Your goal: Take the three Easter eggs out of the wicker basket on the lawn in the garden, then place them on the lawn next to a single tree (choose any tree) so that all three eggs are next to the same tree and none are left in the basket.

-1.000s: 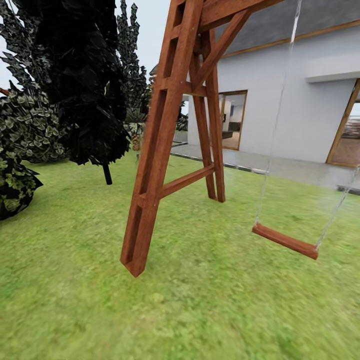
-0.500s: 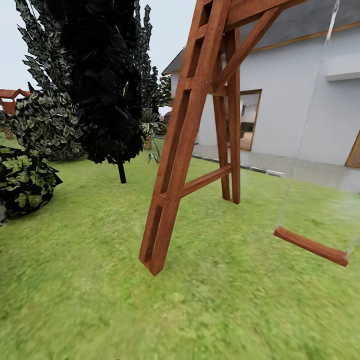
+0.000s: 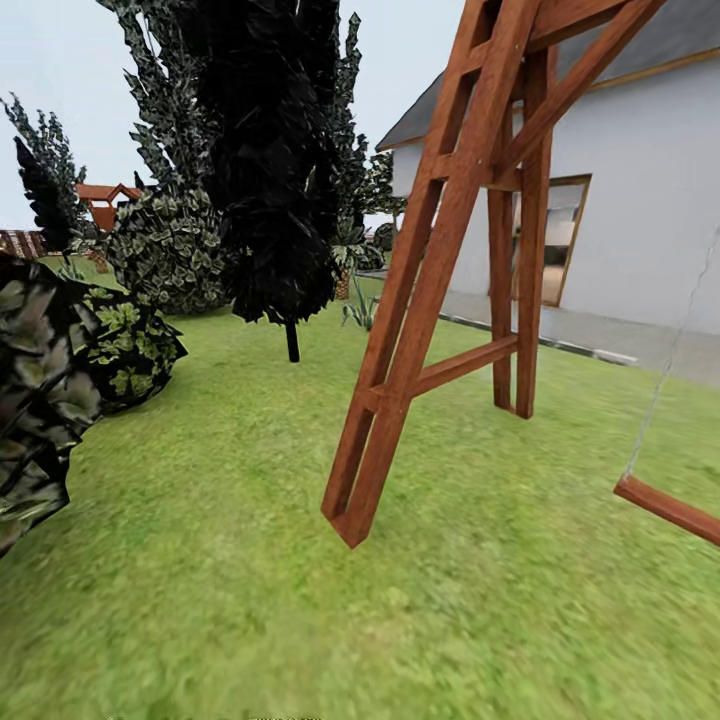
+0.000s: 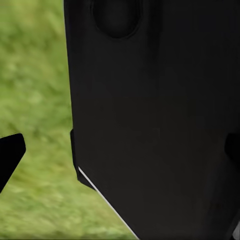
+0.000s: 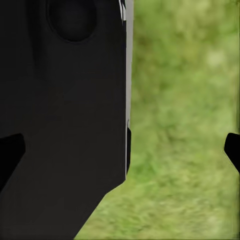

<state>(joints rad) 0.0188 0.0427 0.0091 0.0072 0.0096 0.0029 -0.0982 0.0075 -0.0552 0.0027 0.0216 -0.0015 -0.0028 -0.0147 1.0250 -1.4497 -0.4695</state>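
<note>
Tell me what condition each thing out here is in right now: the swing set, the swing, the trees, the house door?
Wooden swing frame: upright, leg planted on the lawn.
Swing seat: hanging tilted, empty.
Near-black tree: standing, thin trunk in grass.
House doorway: looks open, interior visible.
Left and right jaws: fingertips apart in the wrist views, holding nothing.

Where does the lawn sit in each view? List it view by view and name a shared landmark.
Head view: the lawn covers the lower half, running under the wooden playset leg.
Left wrist view: the lawn is a blurred green strip beside a black robot panel.
Right wrist view: the lawn is the green area beside a similar black panel.
Shared landmark: the patchy green grass itself.
</note>
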